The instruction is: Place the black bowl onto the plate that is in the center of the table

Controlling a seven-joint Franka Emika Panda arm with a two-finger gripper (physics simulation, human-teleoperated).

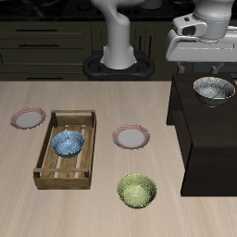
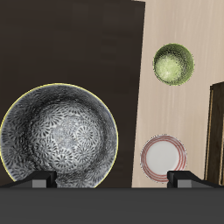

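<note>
The black bowl (image 1: 214,90) stands on top of the dark cabinet (image 1: 199,139) at the side of the table; it is dark with a pale speckled inside and a light rim. In the wrist view the bowl (image 2: 59,136) lies below the gripper. My gripper (image 1: 207,63) hangs above the bowl, apart from it, open and empty. Its two fingertips (image 2: 42,179) show wide apart in the wrist view. The plate (image 1: 131,138) with a pink-red rim lies bare in the middle of the table (image 1: 93,213); it also shows in the wrist view (image 2: 163,157).
A wooden tray (image 1: 65,148) holds a blue patterned bowl (image 1: 68,143) beside the plate. A yellow-green bowl (image 1: 136,191) sits nearer the table's front edge. A second pink-rimmed plate (image 1: 28,118) lies beside the tray. The robot's base (image 1: 118,63) stands at the back.
</note>
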